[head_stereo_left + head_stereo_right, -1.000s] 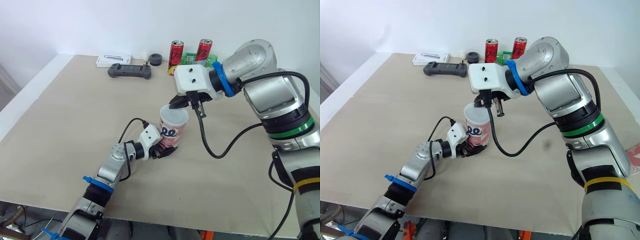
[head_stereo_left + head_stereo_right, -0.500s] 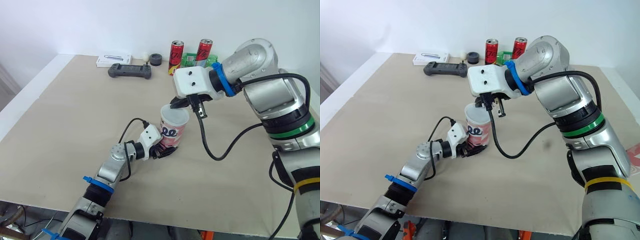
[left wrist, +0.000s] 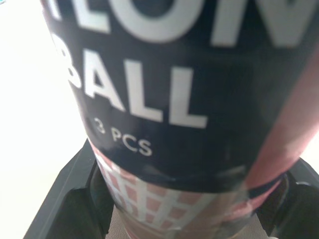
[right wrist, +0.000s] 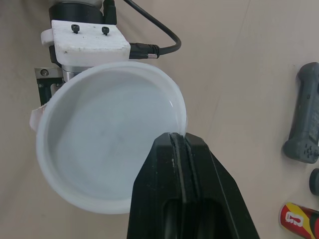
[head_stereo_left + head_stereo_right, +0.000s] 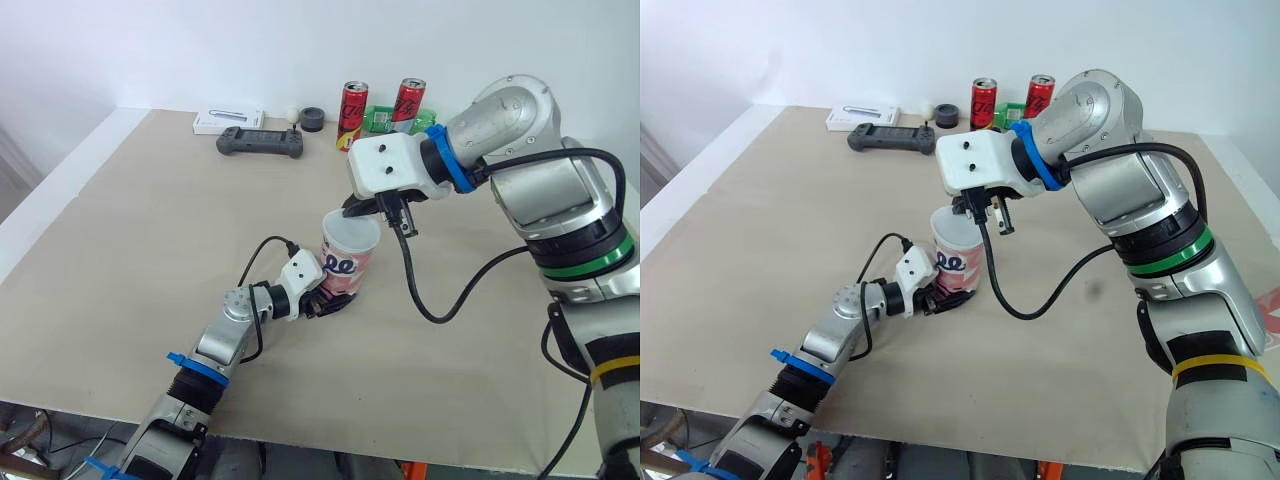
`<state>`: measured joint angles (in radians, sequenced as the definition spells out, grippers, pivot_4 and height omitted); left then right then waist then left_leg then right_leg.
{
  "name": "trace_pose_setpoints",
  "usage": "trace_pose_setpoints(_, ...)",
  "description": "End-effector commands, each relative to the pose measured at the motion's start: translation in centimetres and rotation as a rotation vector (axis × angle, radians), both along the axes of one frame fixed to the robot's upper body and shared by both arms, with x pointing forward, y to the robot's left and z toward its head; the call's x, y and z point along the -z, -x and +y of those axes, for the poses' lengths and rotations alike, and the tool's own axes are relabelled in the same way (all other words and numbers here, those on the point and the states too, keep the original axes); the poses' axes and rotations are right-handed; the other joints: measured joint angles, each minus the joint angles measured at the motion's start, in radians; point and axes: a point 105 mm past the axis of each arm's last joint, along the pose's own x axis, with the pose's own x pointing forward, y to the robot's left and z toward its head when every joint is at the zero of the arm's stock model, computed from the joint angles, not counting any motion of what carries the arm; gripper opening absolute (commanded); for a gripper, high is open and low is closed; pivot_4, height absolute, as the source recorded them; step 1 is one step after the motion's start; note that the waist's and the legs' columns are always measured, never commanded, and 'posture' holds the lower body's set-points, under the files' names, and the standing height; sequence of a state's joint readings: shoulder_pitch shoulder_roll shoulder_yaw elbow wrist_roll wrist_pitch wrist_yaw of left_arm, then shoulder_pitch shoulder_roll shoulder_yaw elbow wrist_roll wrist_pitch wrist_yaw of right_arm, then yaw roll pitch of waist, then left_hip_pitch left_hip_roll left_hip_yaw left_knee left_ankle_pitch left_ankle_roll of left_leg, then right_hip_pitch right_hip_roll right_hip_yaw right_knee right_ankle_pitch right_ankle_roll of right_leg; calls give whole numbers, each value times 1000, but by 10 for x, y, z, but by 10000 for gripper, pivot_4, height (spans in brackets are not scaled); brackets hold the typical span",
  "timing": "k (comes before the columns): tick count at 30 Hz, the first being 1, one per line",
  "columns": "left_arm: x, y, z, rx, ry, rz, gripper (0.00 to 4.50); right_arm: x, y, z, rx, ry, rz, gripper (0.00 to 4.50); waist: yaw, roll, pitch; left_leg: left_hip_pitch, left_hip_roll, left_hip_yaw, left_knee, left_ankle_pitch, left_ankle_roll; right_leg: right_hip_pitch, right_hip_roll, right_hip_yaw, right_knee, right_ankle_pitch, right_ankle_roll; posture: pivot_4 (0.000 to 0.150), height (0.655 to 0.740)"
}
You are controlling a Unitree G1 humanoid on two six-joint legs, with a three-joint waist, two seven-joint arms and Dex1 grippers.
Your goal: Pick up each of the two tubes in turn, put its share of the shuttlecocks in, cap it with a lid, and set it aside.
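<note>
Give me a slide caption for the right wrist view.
Right gripper, fingers shut, at the rim of the white lid atop the tube held by the left gripper.

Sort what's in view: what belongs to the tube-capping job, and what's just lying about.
Job in hand:
tube, gripped by the left tool
white lid on its top, pinched by the right tool

Lying about:
grey controller
white box
red can
second red can
green packet
small black ring
small white ball
</note>
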<state>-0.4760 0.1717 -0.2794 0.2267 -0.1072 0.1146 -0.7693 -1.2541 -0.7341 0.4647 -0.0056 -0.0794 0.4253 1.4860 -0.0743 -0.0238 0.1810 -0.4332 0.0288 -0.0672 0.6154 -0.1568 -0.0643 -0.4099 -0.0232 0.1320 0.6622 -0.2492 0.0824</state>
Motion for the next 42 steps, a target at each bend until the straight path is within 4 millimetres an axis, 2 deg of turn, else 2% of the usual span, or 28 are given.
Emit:
trace_pose_setpoints(1, 6, -1, 3, -18, -15, 17, 30464, -9, 2, -7, 12, 27, -42, 400, 0, 0, 0, 0, 0, 0, 0, 0, 0, 0, 0, 0, 0, 0, 0, 1500, 7400)
trace_pose_setpoints(21, 5, -3, 2, -15, -15, 11, 30464, 4, 9, -5, -39, 112, -56, 400, 0, 0, 0, 1, 0, 0, 0, 0, 0, 1, 0, -1, 0, 0, 0, 1500, 7400)
trace_pose_setpoints(24, 5, -3, 2, -14, -15, 12, 30464, 0, 15, 4, -72, 60, -39, 400, 0, 0, 0, 1, 0, 0, 0, 0, 0, 1, 0, -1, 0, 0, 0, 1500, 7400)
trace_pose_setpoints(30, 5, -3, 1, -14, -14, 10, 30464, -27, 20, 14, -109, -77, -58, 400, 0, 0, 0, 1, 0, 0, 0, 0, 0, 1, 0, -1, 0, 0, 0, 1500, 7400)
trace_pose_setpoints(42, 7, 0, -3, -4, -8, 18, 30464, -37, 15, 15, -99, -87, -65, 400, 0, 0, 0, 1, 0, -1, 0, 0, 0, 1, 0, -1, 0, 0, 0, 1500, 7400)
